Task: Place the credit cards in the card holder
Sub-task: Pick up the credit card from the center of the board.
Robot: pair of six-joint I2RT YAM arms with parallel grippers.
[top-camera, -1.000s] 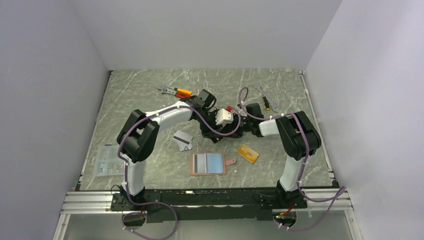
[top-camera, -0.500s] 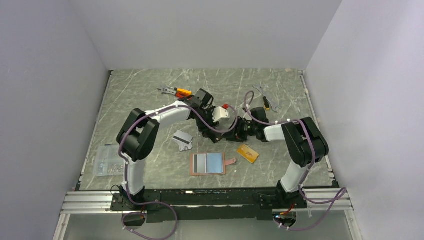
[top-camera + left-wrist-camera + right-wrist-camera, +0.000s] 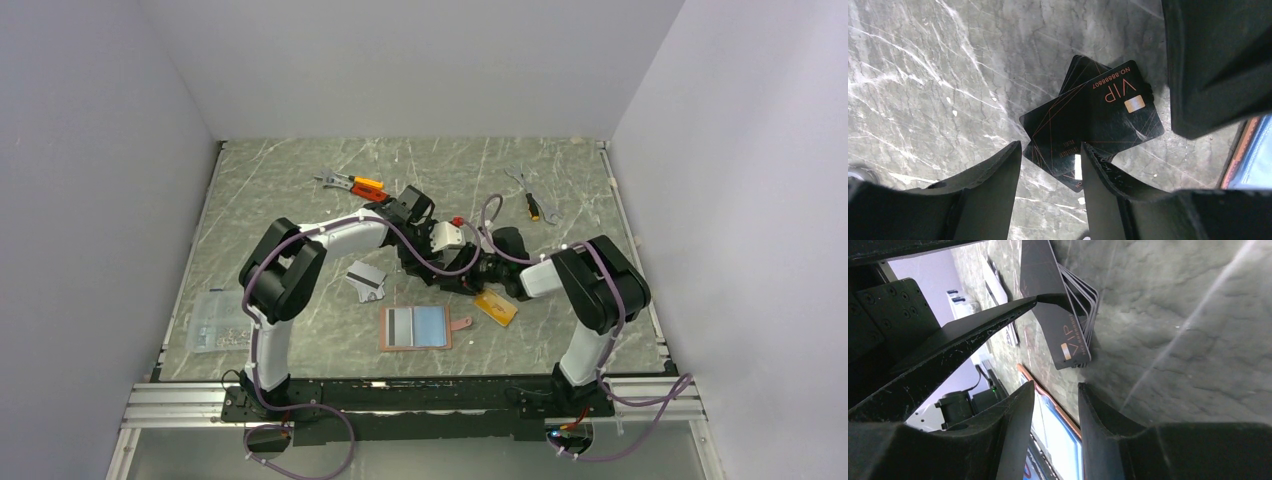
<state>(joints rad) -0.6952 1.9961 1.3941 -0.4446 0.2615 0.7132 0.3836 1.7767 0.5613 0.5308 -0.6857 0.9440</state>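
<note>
Table (image 3: 300,200): grey-green marbled top; both arms reach in to meet at the centre of the overhead frame.
Left hand (image 3: 1050,150): fingers apart, nothing clamped between them. They straddle the lower corner of the black cards. In the right wrist view 1 of its fingers comes in from the left, its tip at the top card; contact cannot be confirmed.
Right hand (image 3: 1055,387): fingers apart, nothing between them, held low beside the black cards.
Black cards (image 3: 1093,120): a loose, fanned stack under the 2 hands, top card marked "VIP" with a small gold chip. Exact count cannot be told.
Card holder (image 3: 415,327): lower centre of the overhead frame, just below the hands. It lies open and flat, with a grey panel on the left, a pale blue panel on the right, and the snap tab out on its right side.
Orange-gold card (image 3: 496,307): 1 seen, flat on the table just right of the holder.
Silver-grey card (image 3: 365,280): dark stripe, flat on the table above and left of the holder.
Pliers (image 3: 352,183): orange handles, upper centre-left.
Small tools (image 3: 535,203): upper right of centre.
Clear plastic box (image 3: 215,322): left edge of the table.
</note>
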